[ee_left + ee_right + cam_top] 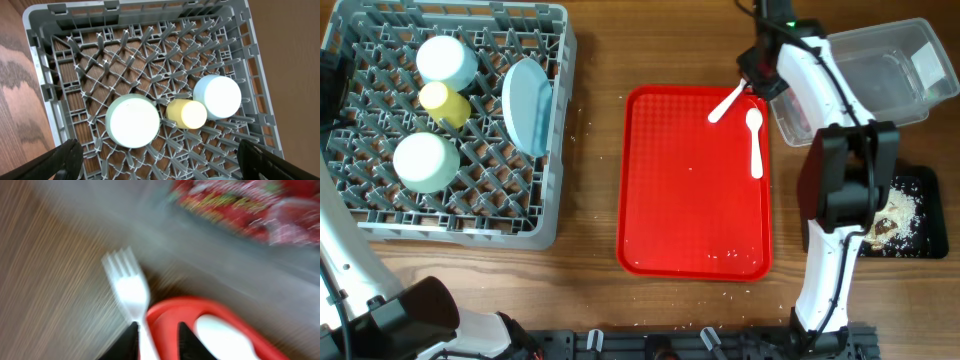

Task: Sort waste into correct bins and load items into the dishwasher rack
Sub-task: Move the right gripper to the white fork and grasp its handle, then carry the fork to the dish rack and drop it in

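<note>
Wooden table (590, 150), mid-brown with visible grain, fills the overhead view; no walls, floor or windows visible. Small pale specks lie on the table left of the flat red serving tray (695, 200). Lighting even, soft shadows.

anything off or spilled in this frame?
Minor mess only. Pale crumbs are scattered on the wood just right of the rack, and small specks sit near the front edge of the red tray. The fork sits tilted with its tines over the tray's far rim, near the right hand.
</note>
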Controlling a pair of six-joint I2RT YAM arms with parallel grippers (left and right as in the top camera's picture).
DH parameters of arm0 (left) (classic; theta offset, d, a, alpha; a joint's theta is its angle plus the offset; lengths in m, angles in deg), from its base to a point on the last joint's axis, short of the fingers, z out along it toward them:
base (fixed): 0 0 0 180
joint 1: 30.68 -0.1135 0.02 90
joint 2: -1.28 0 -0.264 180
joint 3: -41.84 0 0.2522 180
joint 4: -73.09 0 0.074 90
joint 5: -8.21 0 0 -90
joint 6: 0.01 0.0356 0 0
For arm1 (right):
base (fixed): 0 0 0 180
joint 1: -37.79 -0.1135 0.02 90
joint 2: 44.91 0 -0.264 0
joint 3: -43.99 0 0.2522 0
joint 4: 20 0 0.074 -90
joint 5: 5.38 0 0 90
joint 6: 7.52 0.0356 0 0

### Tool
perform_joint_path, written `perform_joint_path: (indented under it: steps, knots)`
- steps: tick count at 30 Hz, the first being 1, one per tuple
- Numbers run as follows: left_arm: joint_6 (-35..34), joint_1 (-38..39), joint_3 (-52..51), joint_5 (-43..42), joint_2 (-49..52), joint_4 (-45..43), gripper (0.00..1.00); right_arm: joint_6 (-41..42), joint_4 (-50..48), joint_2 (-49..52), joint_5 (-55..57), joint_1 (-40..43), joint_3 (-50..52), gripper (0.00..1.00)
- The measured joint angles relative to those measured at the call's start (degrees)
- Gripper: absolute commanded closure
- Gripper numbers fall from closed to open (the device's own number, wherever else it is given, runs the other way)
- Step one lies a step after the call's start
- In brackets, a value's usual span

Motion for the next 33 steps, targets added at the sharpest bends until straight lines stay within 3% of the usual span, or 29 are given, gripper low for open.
perform_joint_path:
  steps: [4, 6, 9, 15, 17, 22, 24, 33]
  knots:
    - [0.0, 0.0, 0.0, 0.0, 0.0, 0.2, 0.00, 3.3, 0.5, 0.1, 0.7, -7.2, 0.2, 0.29]
    - [0.0, 0.0, 0.0, 0.0, 0.0, 0.5, 0.00, 5.9, 0.7, 0.7, 0.7, -8.6, 0.2, 0.34]
    - [0.0, 0.0, 0.0, 0.0, 0.0, 0.5, 0.00, 8.0, 1.5, 3.8, 0.7, -7.8, 0.3, 0.42]
    - [0.0, 0.0, 0.0, 0.0, 0.0, 0.6, 0.00, 8.0, 1.6, 4.7, 1.9, -6.5, 0.7, 0.43]
    - [0.0, 0.0, 0.0, 0.0, 0.0, 0.7, 0.00, 7.6, 1.1, 4.7, 2.0, -5.7, 0.7, 0.47]
    - [0.0, 0.0, 0.0, 0.0, 0.0, 0.9, 0.00, 6.2, -0.3, 5.2, 2.3, -5.3, 0.7, 0.86]
    - [0.0, 0.0, 0.0, 0.0, 0.0, 0.9, 0.00, 6.2, -0.5, 5.3, 2.4, -5.3, 0.7, 0.95]
    - [0.0, 0.0, 0.0, 0.0, 0.0, 0.9, 0.00, 4.5, 1.1, 5.4, 2.0, -5.1, 0.1, 0.96]
